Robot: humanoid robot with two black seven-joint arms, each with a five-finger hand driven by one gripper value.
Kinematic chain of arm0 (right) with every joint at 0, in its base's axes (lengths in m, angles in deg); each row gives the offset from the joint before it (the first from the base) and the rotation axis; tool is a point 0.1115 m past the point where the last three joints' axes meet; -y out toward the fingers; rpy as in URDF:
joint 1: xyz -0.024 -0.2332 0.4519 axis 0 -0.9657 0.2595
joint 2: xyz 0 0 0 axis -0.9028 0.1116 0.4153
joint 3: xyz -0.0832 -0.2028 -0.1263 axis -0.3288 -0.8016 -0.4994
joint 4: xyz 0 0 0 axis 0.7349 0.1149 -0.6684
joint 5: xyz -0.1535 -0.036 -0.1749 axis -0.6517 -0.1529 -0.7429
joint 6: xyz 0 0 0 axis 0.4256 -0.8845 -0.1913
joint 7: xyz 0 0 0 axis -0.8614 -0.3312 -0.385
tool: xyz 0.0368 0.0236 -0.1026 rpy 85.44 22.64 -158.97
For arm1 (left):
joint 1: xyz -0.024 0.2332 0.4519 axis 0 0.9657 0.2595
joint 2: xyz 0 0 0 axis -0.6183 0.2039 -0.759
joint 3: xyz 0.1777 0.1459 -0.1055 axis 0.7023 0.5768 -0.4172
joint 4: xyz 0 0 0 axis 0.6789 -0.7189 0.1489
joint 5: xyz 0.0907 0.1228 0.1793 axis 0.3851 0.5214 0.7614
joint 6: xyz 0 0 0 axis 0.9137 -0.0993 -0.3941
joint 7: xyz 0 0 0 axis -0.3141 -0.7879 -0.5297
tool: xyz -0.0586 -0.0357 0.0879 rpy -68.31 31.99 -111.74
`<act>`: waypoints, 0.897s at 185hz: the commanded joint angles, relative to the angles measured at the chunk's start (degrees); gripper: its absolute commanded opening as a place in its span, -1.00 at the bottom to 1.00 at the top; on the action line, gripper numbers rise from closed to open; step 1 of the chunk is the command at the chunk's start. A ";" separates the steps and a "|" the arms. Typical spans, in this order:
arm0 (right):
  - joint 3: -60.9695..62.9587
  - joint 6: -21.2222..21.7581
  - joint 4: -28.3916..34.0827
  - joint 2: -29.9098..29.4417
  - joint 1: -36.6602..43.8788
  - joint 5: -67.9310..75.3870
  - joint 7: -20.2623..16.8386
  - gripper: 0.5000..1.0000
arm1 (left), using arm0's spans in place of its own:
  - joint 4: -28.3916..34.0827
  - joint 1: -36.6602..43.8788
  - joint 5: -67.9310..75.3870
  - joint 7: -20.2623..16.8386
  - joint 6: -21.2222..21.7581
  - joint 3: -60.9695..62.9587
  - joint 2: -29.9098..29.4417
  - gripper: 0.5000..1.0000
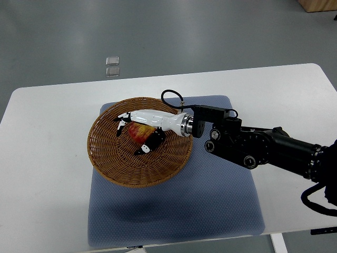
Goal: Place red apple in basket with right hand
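A red apple (138, 132) with yellow patches lies inside the round wicker basket (108, 158), near its middle. My right hand (138, 128), white with black fingertips, reaches in from the right over the basket. Its fingers curl around the apple from above and the sides, and the thumb (145, 147) sits on the near side. Part of the apple is hidden under the palm. The right arm (258, 147) is black and stretches across the mat. The left arm does not show.
The basket rests on a blue-grey mat (210, 200) on a white table (47, 174). Two small clear squares (112, 65) lie on the grey floor beyond the table's far edge.
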 commanded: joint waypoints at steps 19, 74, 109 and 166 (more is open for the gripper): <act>2.40 0.02 3.00 4.37 -0.02 1.10 0.20 0.69 | 0.00 0.00 0.02 0.00 0.01 0.00 0.00 1.00; 12.43 5.21 4.14 11.93 -2.39 17.27 -0.33 0.68 | 0.00 0.00 0.02 0.00 0.01 0.00 0.00 1.00; 19.28 6.70 2.12 16.68 -7.84 39.76 -2.79 0.68 | 0.00 0.00 0.02 0.00 -0.08 0.00 0.00 1.00; 19.81 6.70 -7.11 18.52 -11.71 63.59 -3.50 0.67 | 0.00 0.00 0.02 0.00 0.01 0.00 0.00 1.00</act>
